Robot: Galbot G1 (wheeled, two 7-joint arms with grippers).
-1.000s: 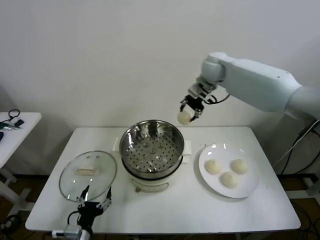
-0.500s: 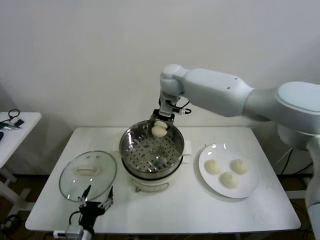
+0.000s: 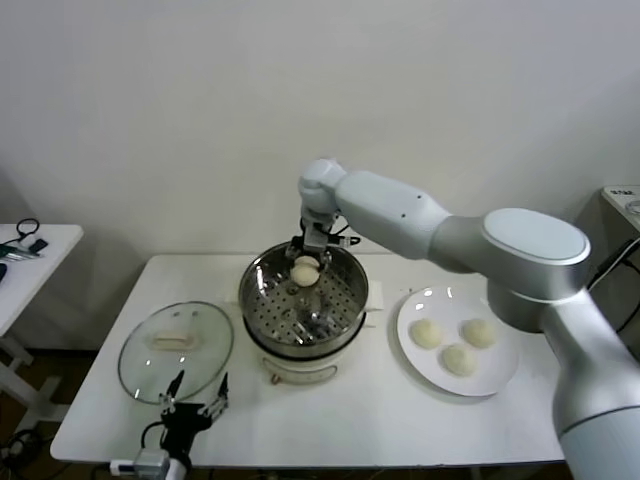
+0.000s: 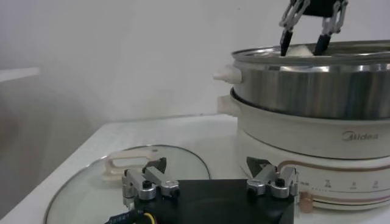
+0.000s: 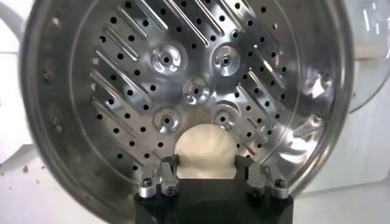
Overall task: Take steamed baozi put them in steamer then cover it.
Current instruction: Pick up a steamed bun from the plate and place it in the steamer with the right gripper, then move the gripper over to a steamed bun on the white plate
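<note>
My right gripper [image 3: 304,262] is shut on one cream-white baozi [image 3: 305,273] and holds it inside the back of the shiny steel steamer [image 3: 258,296], about level with the rim. From the right wrist the baozi [image 5: 206,148] sits between the jaws above the perforated tray [image 5: 122,73]. Three more baozi [image 3: 427,333] [image 3: 480,332] [image 3: 460,359] lie on the white plate [image 3: 503,378] to the right. The glass cover [image 3: 205,360] lies flat to the left of the steamer. My left gripper [image 3: 190,403] waits open by the table's front edge, just before the cover [image 4: 85,192].
The steamer's white base [image 4: 317,146] stands mid-table with its side handles out. A small white side table [image 3: 30,255] with dark items is off to the far left. A wall runs close behind the table.
My right arm has swung left from above and behind the steamer's right side and lowered the baozi into the steamer. The left arm has not moved.
</note>
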